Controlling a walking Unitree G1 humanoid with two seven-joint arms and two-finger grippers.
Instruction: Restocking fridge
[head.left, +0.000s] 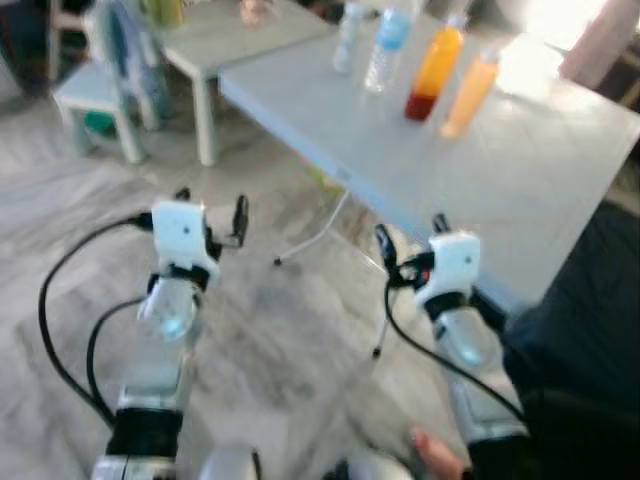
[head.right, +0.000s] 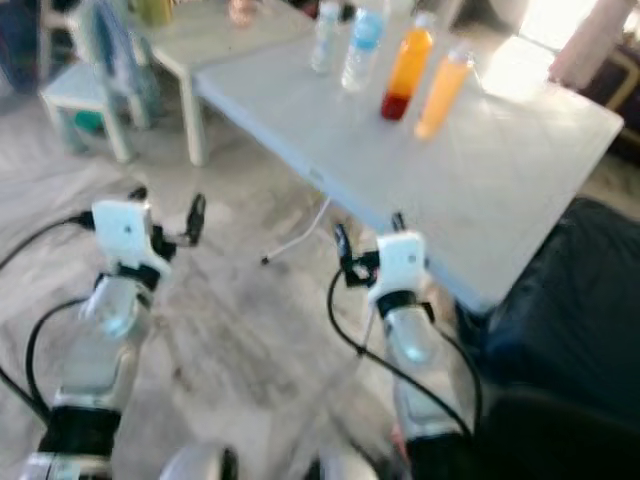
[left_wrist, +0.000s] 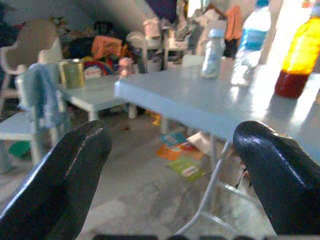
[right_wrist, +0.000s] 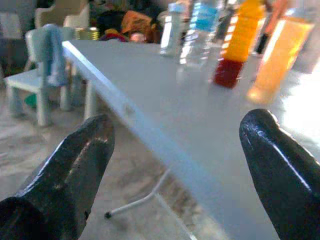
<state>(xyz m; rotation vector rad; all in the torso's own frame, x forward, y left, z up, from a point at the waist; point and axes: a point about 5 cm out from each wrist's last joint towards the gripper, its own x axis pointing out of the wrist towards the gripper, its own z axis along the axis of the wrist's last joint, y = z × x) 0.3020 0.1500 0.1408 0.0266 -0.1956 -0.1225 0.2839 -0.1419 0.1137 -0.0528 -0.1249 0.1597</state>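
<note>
A small pale chair (head.left: 95, 95) and low side table (head.left: 235, 35) stand left, the left gripper (head.left: 210, 212) spread empty over marble floor (head.left: 290, 340), the right gripper (head.left: 410, 240) likewise agape at the folding table (head.left: 530, 170) edge, where four bottles (head.left: 436, 72) stand upright far across.

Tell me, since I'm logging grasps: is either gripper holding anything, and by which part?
Nothing is held: left gripper and right gripper are both open and empty.

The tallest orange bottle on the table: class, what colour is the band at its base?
Dark red, on the orange bottle; clearest in the right wrist view.
</note>
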